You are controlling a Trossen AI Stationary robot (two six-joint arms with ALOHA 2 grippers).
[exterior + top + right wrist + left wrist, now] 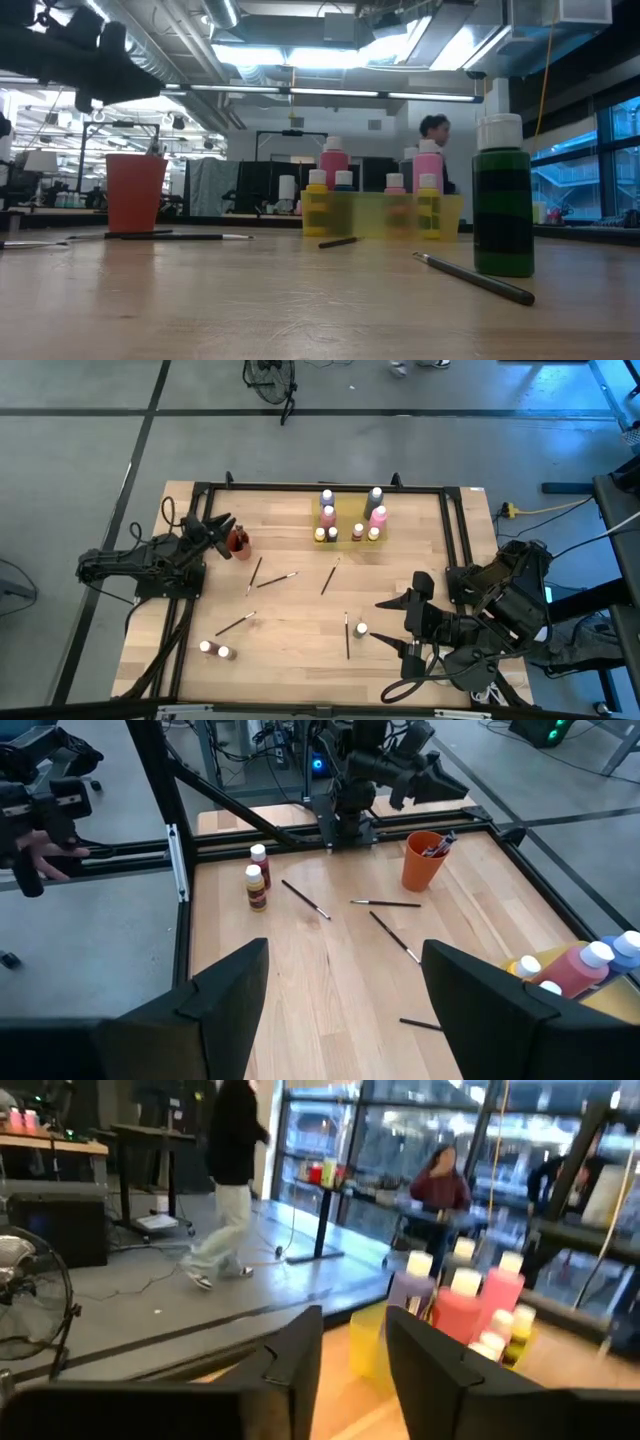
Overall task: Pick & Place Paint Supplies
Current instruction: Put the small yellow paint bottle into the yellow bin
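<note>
The left gripper (222, 526) hangs over the pale wooden worktop (300, 620) just above the orange-red plastic cup (238, 542), which holds dark brush handles; its fingers (300, 1355) stand slightly parted with nothing between them. Beyond those fingers stands a cluster of white-capped paint bottles, pink, purple and yellow, (350, 515) in a translucent yellow tray (385, 215). The right gripper (412, 623) hovers above the worktop's near right part, fingers (235, 982) spread wide and empty, with a small white-capped bottle (361, 629) and a thin dark-handled paintbrush (347, 635) just beside them. More dark paintbrushes (270, 578) lie scattered between the two grippers, and two small brown bottles with white caps (214, 650) stand well apart from both.
</note>
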